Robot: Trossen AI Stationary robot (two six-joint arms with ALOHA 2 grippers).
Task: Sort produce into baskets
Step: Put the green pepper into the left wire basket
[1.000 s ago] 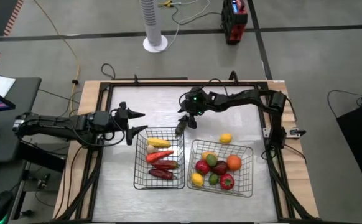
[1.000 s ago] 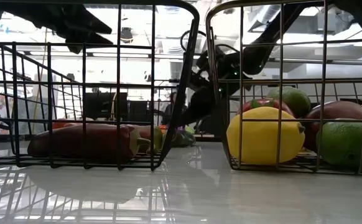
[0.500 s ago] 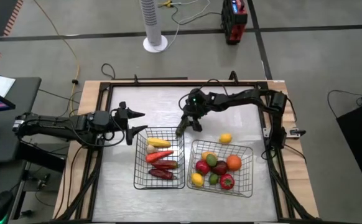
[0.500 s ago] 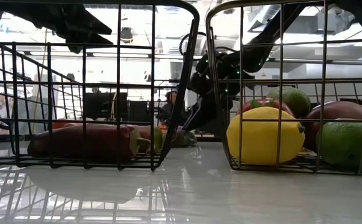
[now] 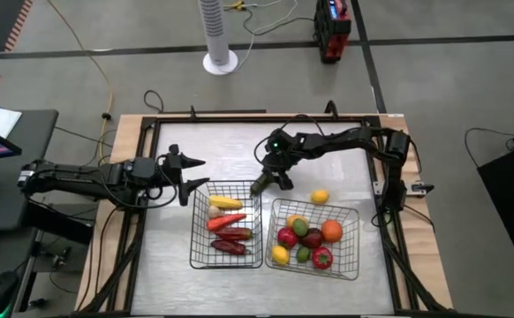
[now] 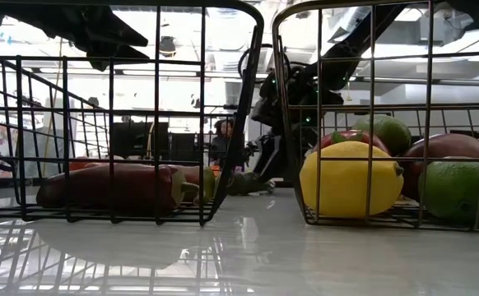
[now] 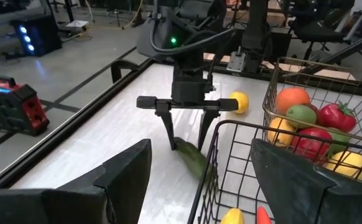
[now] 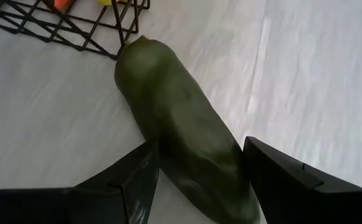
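Right basket (image 5: 356, 231), lower centre-right, high view: round fruit inside.
Left basket (image 5: 201, 231), lower centre: long pieces inside.
Cucumber (image 8: 181, 134): on the table just beside the left basket's far right corner, frame centre.
Right gripper (image 7: 186, 144): has come down over half a second; fingers spread, straddling the cucumber, not yet closed. Judgement: pick imminent, left basket next.
Lemon (image 5: 320, 196): loose, above right basket, unsorted.
Left gripper (image 5: 189, 181): spread, waiting at centre-left.
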